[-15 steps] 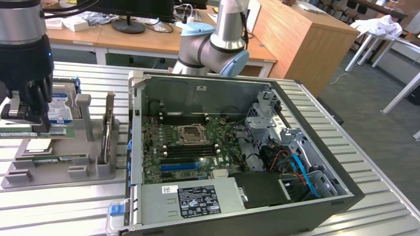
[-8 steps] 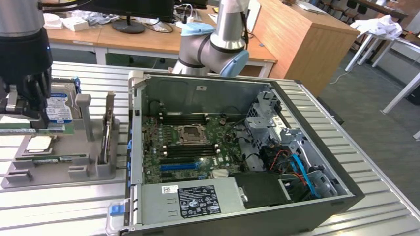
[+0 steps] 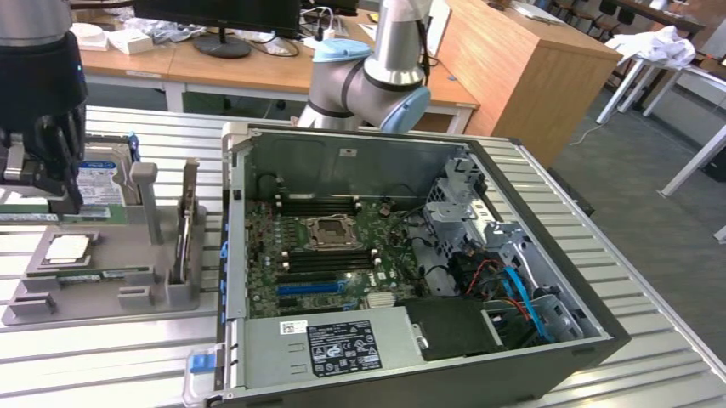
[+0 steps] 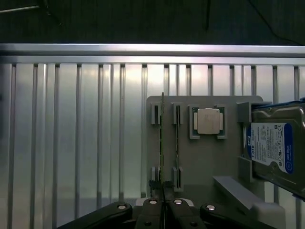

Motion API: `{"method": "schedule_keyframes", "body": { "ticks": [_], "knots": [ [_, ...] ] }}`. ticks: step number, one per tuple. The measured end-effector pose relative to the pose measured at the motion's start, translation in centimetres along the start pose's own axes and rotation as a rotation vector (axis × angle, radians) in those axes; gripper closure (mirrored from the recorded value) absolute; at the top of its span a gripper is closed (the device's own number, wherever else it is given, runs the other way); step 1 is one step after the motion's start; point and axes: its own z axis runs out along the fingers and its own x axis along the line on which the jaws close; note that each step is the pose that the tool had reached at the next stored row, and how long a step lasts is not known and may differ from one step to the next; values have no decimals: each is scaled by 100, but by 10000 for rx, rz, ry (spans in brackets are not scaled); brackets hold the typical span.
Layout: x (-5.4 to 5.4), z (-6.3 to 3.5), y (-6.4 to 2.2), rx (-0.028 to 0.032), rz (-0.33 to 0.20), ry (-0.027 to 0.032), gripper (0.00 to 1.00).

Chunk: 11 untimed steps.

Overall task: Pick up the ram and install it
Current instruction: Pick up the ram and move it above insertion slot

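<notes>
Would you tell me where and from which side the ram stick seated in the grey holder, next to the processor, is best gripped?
The ram stick stands on edge, its ends in slotted posts of the holder, so only the span between them is free. I would pinch the middle of its upper long edge across the two flat faces, coming straight down.

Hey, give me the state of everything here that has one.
gripper: shut on the ram.
ram: held on edge, above the grey holder.
processor: seated in its holder pocket.
hard drive: parked in the holder.
computer case: open, lying on its side.
</notes>
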Motion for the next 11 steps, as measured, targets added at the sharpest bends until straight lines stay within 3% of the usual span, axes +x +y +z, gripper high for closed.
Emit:
{"method": "schedule_keyframes", "body": {
  "ticks": [11],
  "knots": [
    [1, -181, 8, 0, -9, 1, 88]
  ]
}}
